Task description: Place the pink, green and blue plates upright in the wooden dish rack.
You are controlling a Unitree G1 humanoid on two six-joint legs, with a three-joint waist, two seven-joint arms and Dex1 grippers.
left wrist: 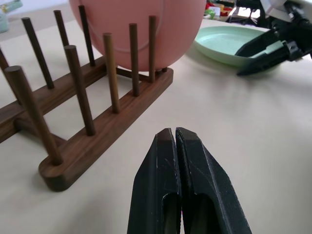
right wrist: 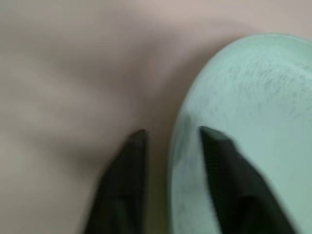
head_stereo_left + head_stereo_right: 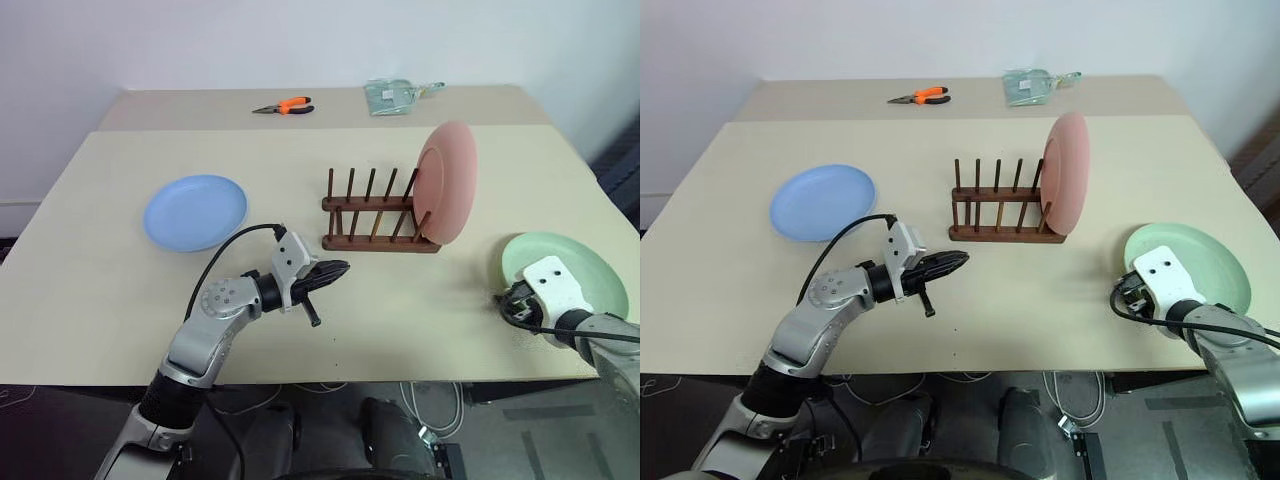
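I am watching the pink plate [image 3: 446, 182] standing upright at the right end of the wooden dish rack [image 3: 378, 214]. My right gripper [image 2: 170, 141] is straddling the green plate's [image 3: 1200, 262] rim, fingers apart. My left gripper [image 1: 174, 134] is hovering pressed together near the rack; the blue plate [image 3: 195, 211] is lying flat.

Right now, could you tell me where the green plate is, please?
The green plate lies flat near the table's front right corner, right of the wooden dish rack holding the pink plate; the right gripper straddles its near rim.
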